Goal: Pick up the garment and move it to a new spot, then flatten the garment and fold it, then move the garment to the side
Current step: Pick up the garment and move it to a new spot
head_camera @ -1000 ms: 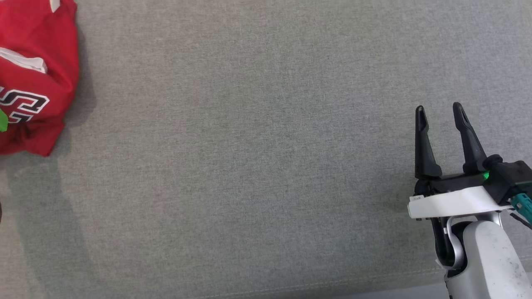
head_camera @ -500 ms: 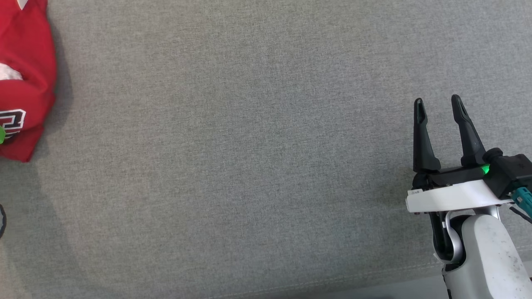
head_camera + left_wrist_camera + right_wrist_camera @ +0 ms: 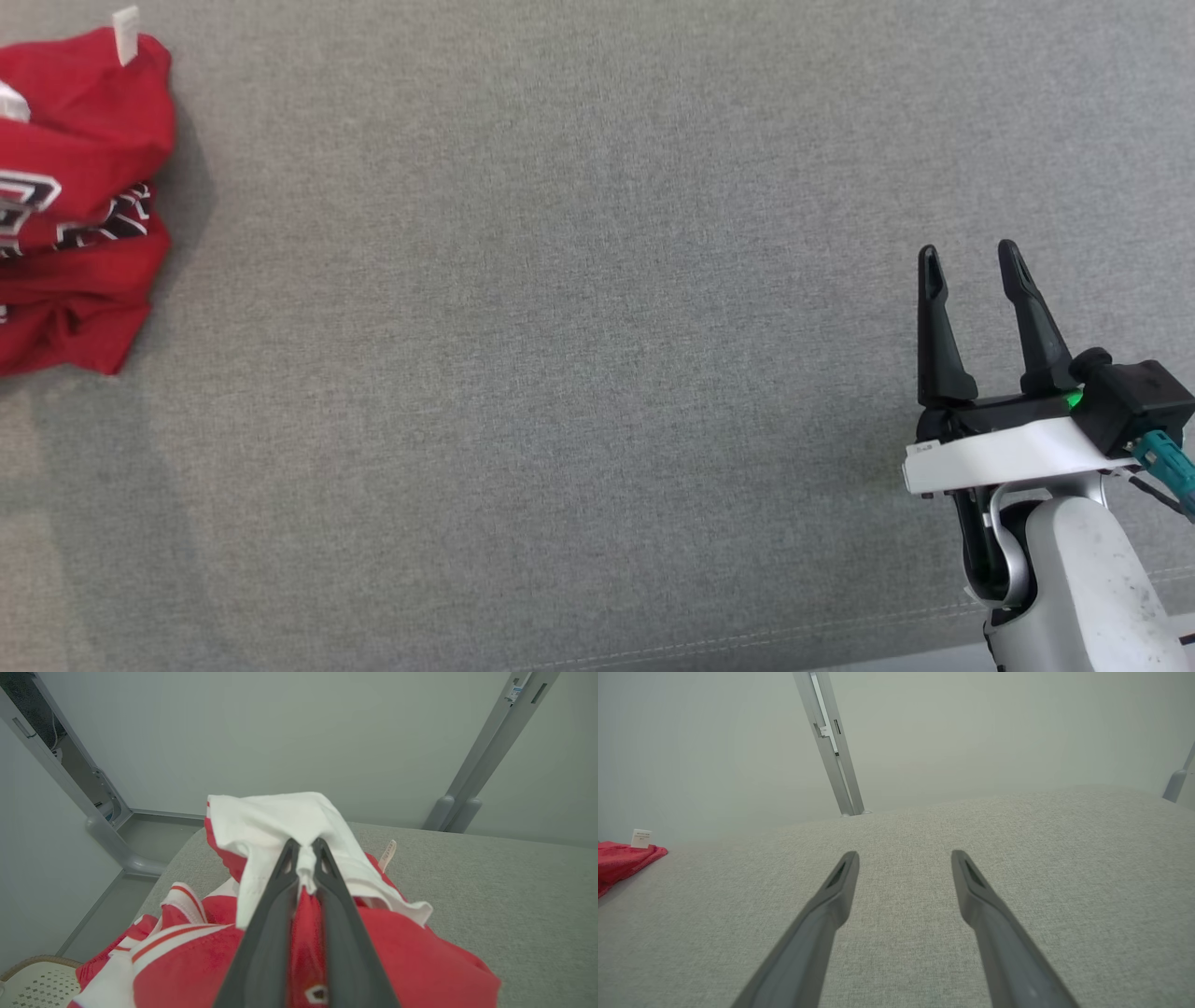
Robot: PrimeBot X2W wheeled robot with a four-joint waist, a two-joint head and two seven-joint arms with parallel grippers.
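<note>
The garment (image 3: pixel 79 201) is a crumpled red jersey with white trim and black-and-white lettering, bunched at the far left of the grey surface. In the left wrist view my left gripper (image 3: pixel 306 847) is shut on a white fold of the garment (image 3: pixel 280 826), with red cloth bulging below the fingers. A small white tag (image 3: pixel 124 21) sticks up from the garment's far corner. My right gripper (image 3: pixel 968 263) hovers open over bare fabric at the lower right, far from the garment, with nothing between its fingers. A red edge of the garment (image 3: pixel 621 861) shows at the left of the right wrist view.
The grey upholstered surface (image 3: pixel 560 327) stretches wide between the garment and my right gripper. Grey metal posts (image 3: pixel 831 742) and pale walls stand behind it. A cream perforated basket (image 3: pixel 37 982) sits low beside the surface's left end.
My left gripper has closed onto the garment's white fold. The garment's folds have shifted, showing different lettering. My right gripper stays open and sits slightly lower in the picture.
</note>
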